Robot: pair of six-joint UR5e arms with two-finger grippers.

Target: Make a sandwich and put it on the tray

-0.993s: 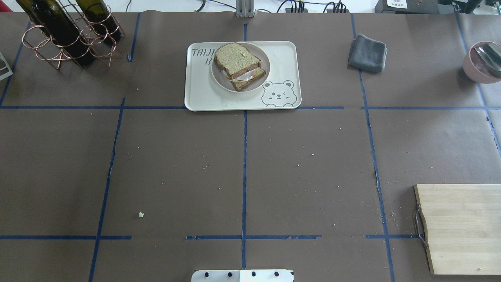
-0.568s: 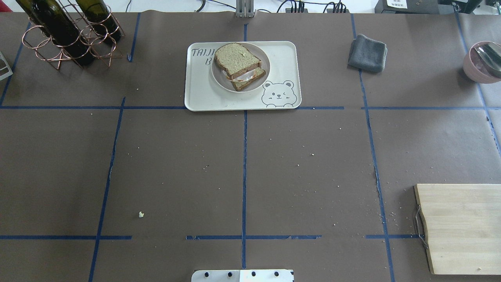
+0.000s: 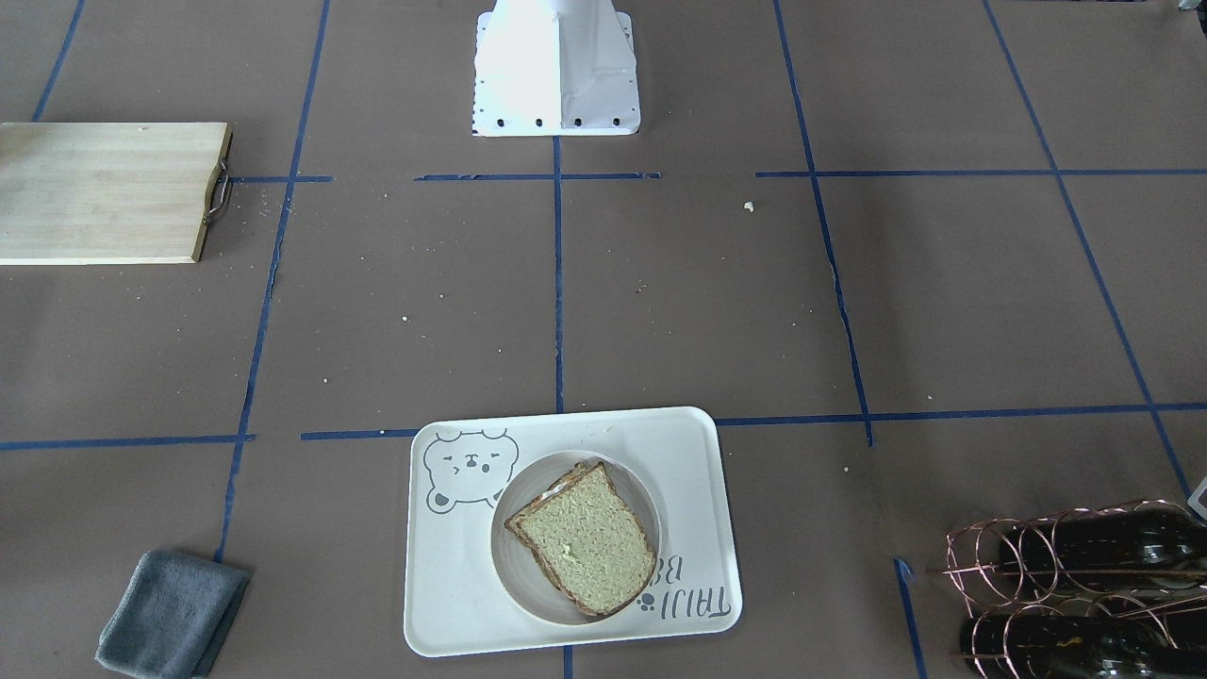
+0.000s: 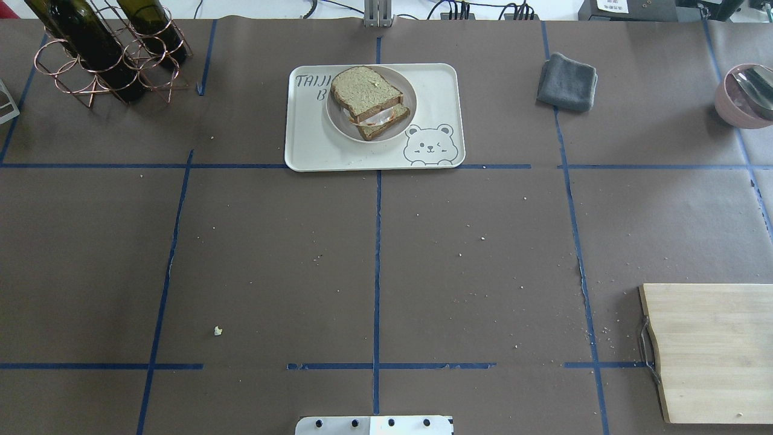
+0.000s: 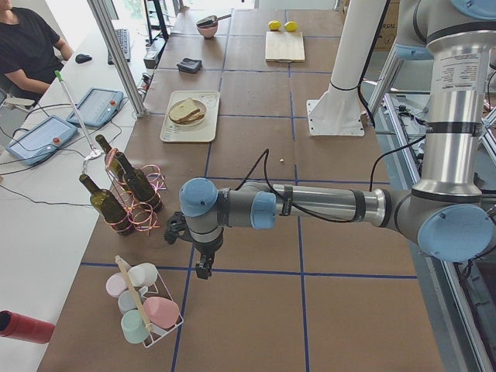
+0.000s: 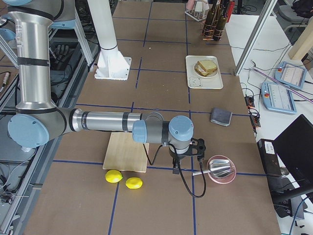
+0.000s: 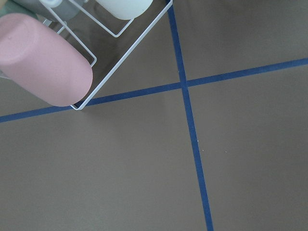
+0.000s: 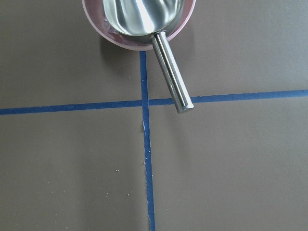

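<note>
The sandwich (image 4: 368, 96) is two stacked bread slices with the white egg (image 4: 377, 116) showing between them. It lies on a small round plate (image 4: 409, 96) on the cream bear tray (image 4: 435, 84) at the table's far middle, and shows in the front view (image 3: 585, 542) on the tray (image 3: 443, 604). My left gripper (image 5: 200, 256) shows only in the exterior left view, far from the tray near a cup rack. My right gripper (image 6: 188, 156) shows only in the exterior right view, next to a pink bowl. Both are open.
A copper rack with wine bottles (image 4: 102, 48) stands far left. A grey cloth (image 4: 567, 81) lies right of the tray. A pink bowl with a metal scoop (image 4: 746, 96), a wooden cutting board (image 4: 712, 350), two lemons (image 6: 122, 179) and a wire cup rack (image 5: 143, 310) are around.
</note>
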